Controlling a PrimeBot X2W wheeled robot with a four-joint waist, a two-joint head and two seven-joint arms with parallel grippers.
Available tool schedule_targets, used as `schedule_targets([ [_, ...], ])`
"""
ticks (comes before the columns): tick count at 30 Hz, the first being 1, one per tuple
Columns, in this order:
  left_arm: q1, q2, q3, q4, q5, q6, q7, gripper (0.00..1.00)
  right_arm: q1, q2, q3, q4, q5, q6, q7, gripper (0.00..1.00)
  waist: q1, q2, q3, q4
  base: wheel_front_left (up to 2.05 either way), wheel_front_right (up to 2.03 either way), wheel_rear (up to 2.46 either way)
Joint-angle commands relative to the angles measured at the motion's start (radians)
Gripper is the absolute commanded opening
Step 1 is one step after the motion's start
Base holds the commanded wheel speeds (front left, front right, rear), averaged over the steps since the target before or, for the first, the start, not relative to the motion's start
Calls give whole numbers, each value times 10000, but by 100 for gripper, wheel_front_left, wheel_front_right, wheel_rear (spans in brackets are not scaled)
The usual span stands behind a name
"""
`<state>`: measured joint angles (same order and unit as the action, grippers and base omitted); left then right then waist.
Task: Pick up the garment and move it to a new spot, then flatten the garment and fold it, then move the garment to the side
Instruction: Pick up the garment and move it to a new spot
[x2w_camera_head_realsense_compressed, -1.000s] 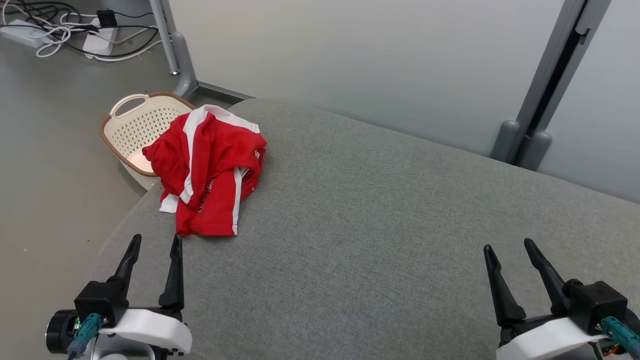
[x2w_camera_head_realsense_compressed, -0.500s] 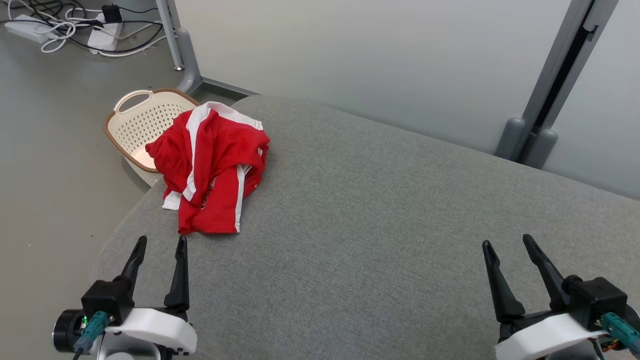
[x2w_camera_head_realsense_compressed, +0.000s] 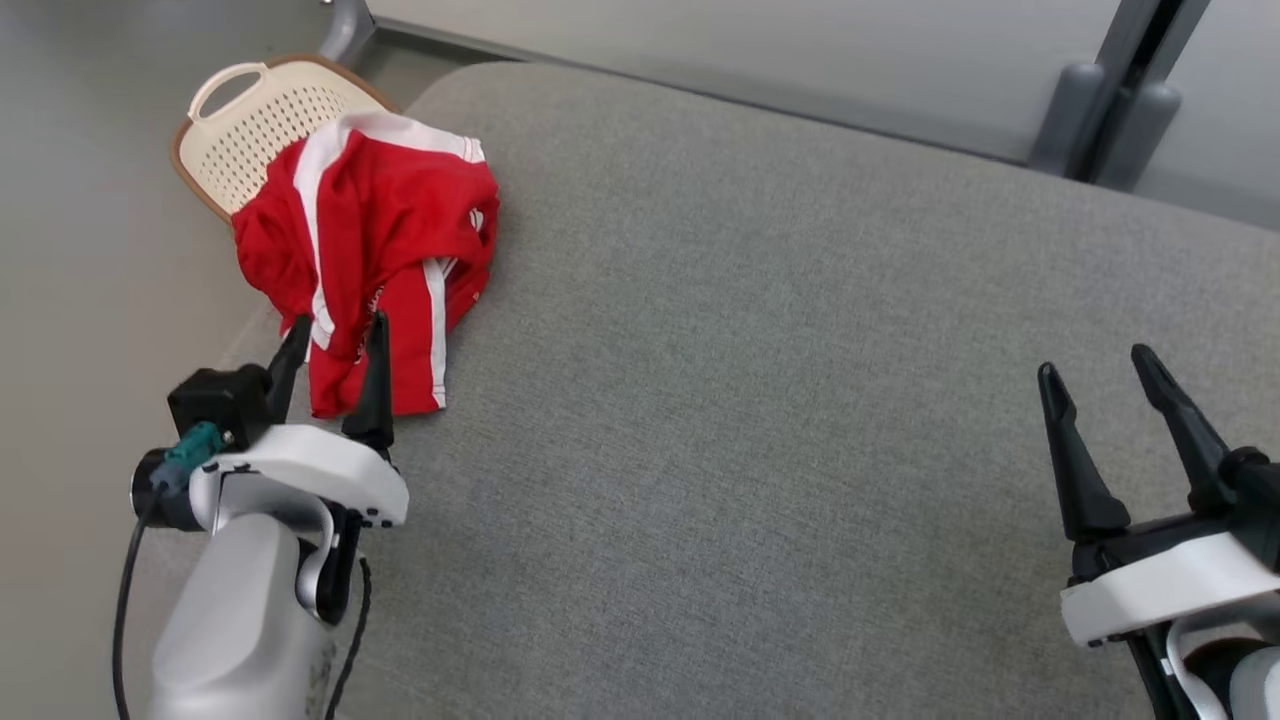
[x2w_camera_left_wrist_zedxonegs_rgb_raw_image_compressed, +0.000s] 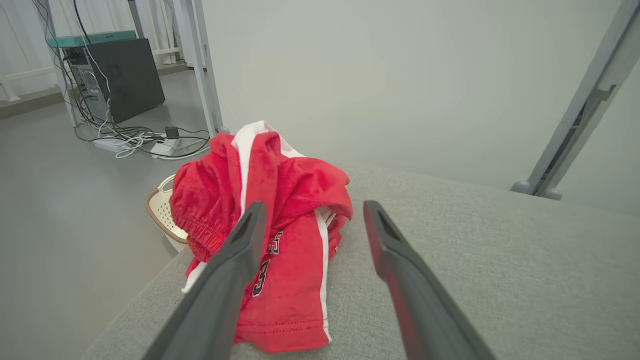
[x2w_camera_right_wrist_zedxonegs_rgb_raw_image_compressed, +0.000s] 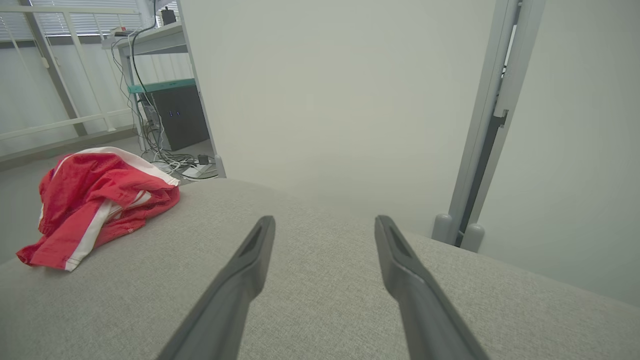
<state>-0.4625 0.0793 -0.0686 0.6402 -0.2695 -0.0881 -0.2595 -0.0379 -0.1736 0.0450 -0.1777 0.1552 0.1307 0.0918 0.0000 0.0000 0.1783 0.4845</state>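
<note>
The garment (x2w_camera_head_realsense_compressed: 375, 250) is a crumpled red piece with white stripes, heaped at the far left corner of the grey padded table (x2w_camera_head_realsense_compressed: 760, 330). In the left wrist view the garment (x2w_camera_left_wrist_zedxonegs_rgb_raw_image_compressed: 280, 235) lies just past my fingertips. My left gripper (x2w_camera_head_realsense_compressed: 335, 325) stands open, its tips over the garment's near hem, nothing between them. My right gripper (x2w_camera_head_realsense_compressed: 1095, 358) hangs open above bare fabric at the right. In the right wrist view the garment (x2w_camera_right_wrist_zedxonegs_rgb_raw_image_compressed: 95, 200) lies far to the left of my open right gripper (x2w_camera_right_wrist_zedxonegs_rgb_raw_image_compressed: 324, 220).
A cream perforated basket (x2w_camera_head_realsense_compressed: 235, 125) sits on the floor beyond the table's left corner, partly hidden by the garment. Grey partition posts (x2w_camera_head_realsense_compressed: 1110, 110) stand behind the table. Cables and a computer case (x2w_camera_left_wrist_zedxonegs_rgb_raw_image_compressed: 125, 75) lie on the floor at the far left.
The head camera has tilted down, so the whole scene has shifted up. My left gripper has moved forward to the garment's near hem. Both grippers stay open.
</note>
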Motion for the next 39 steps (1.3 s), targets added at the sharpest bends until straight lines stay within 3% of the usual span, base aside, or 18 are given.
schedule_targets([
  [1,-427,86,89,430,-136,-82,-39,100,-237,-97,-9,-177,-48,0,90,100,0,0,778,-120,0,0,0],
  [10,-2590,645,753,3712,-708,-128,-58,100,-958,-580,10,-844,-5,0,497,100,0,0,2122,-623,0,0,0],
  [18,-3321,983,1053,5086,-1111,-307,-51,100,-1087,-693,-82,-940,87,0,639,100,0,0,2556,-836,0,0,0],
  [19,-3377,992,1070,5214,-1175,-315,-53,74,-1120,-710,-63,-975,82,0,659,100,0,0,2598,-876,0,0,0],
  [21,-3534,1137,1093,5342,-1179,-334,-54,0,-1171,-719,-58,-1006,90,0,682,100,0,0,2653,-940,0,0,0],
  [28,-3438,1468,1280,4609,-983,-143,-54,0,-1123,-619,-151,-941,94,0,567,100,0,0,2593,-1064,0,0,0],
  [39,-2160,1649,1684,1096,123,183,-55,0,-615,-105,-267,-330,481,0,23,100,0,0,1062,-1117,0,0,0],
])
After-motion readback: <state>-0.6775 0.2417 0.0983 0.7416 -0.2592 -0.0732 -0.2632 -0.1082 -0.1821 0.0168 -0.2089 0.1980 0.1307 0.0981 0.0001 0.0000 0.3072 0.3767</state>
